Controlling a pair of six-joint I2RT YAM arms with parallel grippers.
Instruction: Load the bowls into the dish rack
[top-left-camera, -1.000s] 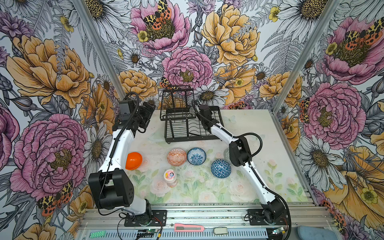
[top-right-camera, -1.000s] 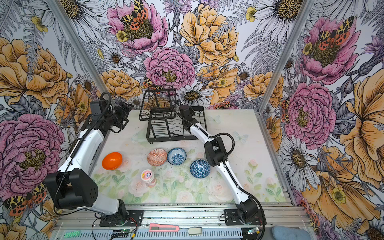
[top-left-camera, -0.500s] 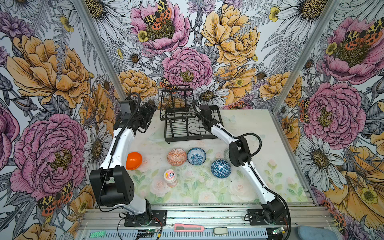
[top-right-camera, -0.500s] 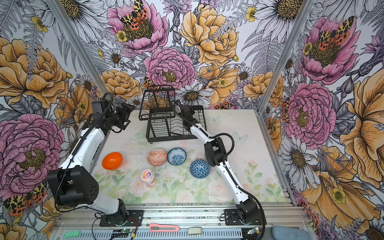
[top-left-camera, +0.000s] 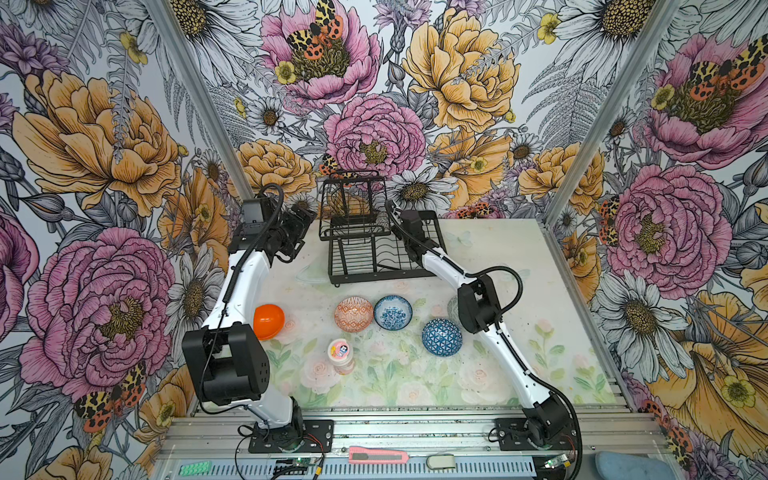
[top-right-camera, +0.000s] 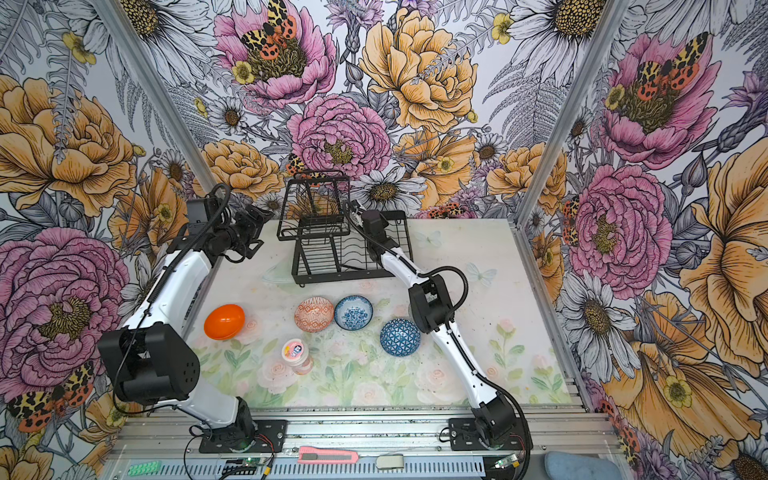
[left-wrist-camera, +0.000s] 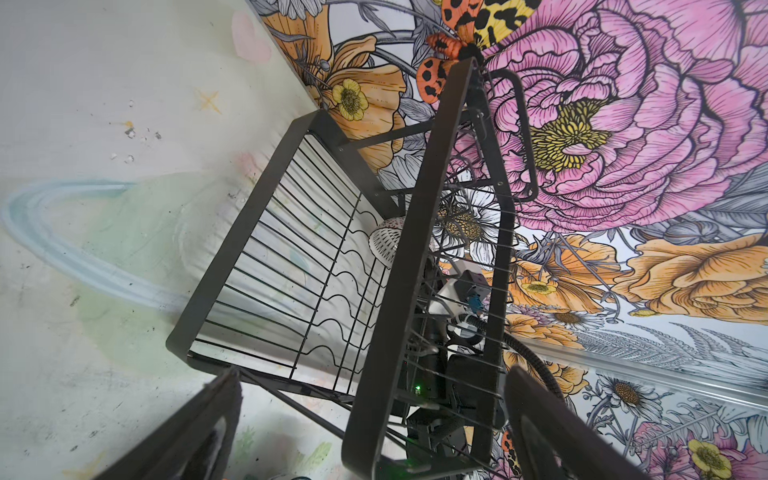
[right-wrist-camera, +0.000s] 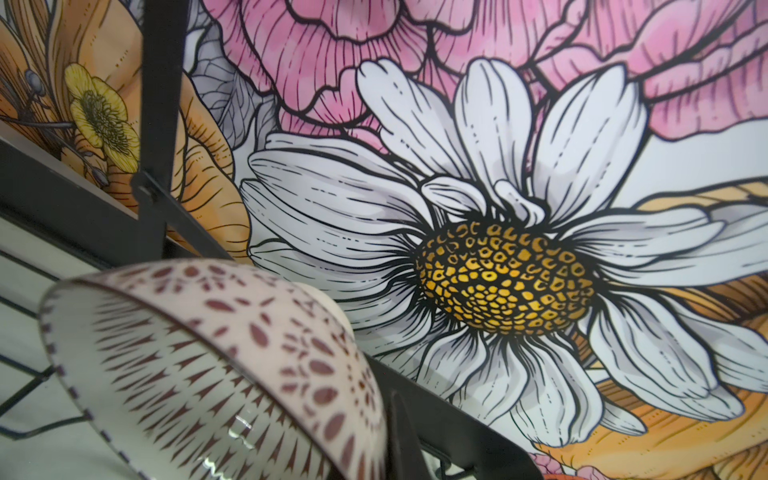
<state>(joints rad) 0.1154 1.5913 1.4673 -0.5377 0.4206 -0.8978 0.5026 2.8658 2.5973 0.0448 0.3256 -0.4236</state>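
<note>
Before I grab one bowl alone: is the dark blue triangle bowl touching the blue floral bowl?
Apart. Both top views show a strip of bare mat between the dark blue triangle bowl and the blue floral bowl.

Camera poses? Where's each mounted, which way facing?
Top views: high over the front rail, looking down toward the back wall; both arms whole, dish rack central.
Left wrist: left of the rack's basket, looking across it; open left gripper shows, right arm behind the wires.
Right wrist: low over the rack, facing the back wall; held patterned bowl and one finger show.
Shared: both wrist views catch that bowl.
</note>
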